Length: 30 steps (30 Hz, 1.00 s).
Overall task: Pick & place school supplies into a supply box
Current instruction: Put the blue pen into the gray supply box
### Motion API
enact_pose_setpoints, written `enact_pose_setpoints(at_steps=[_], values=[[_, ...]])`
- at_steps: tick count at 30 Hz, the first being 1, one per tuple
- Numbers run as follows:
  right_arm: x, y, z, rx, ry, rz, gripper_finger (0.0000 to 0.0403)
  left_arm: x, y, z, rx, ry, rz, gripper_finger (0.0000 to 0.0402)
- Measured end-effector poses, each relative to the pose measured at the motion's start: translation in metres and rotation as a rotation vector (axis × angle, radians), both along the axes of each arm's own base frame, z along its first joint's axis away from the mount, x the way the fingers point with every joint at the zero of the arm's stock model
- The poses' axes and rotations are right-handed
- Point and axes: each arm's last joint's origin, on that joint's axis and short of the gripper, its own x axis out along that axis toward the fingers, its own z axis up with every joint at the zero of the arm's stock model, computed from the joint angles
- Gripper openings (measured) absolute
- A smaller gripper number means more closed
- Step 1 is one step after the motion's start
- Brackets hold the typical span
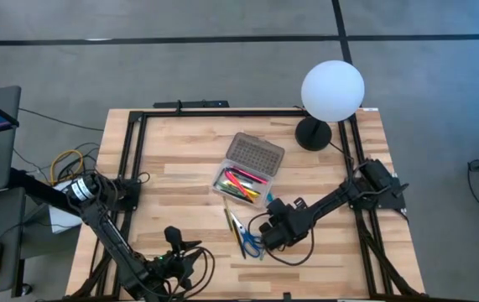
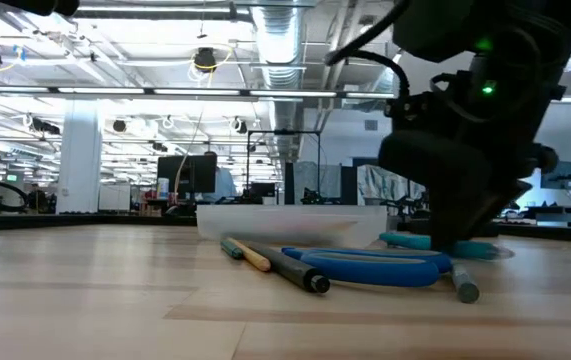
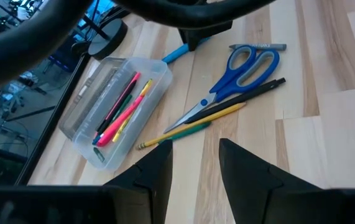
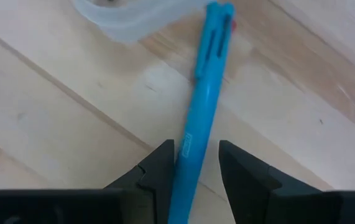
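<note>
Right up close: right gripper (image 4: 196, 152) down low over the blue pen (image 4: 205, 81), fingers parted only narrowly, one either side of the barrel, not clamped on it yet as far as can be judged. Looks like the grab step for that pen. Next up, probably: squeeze shut, lift clear, carry over to the box (image 4: 127, 18), whose corner sits just past the pen's far end. Needs a square grip, since a thin round barrel could roll or pivot.

Left gripper (image 3: 196, 155) waiting at the near edge, fingers apart with nothing between, aimed at the loose stuff: green pencil (image 3: 183, 132), yellow pencil (image 3: 221, 113), black pen (image 3: 258, 90) and scissors (image 3: 245, 65), all on the table beside the box.

Worth noting from the left wrist view: pink, yellow and dark pens already inside the box, which the right wrist view cuts off completely. From the low view: pen flat on the wood, not lifted. From the high and left wrist views: the lid (image 1: 256, 153) swung open on the far side, and further back the lamp (image 1: 332, 91).
</note>
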Motion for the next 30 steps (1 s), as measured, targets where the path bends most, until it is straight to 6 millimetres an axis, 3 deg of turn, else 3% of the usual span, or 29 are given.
enact_pose_setpoints(at_steps=[8,21,30], values=[[-0.011,0.013,-0.001,0.023,0.05,0.023,0.0108,0.0,0.0,0.0,-0.002,0.002,0.0,0.0125],[-0.04,0.053,0.001,0.08,0.153,0.219,0.0015,0.0,0.0,0.0,-0.008,0.004,0.002,0.0125],[-0.062,0.083,0.008,0.143,0.219,0.304,0.0039,0.0,0.0,0.0,-0.011,0.003,0.004,0.0125]])
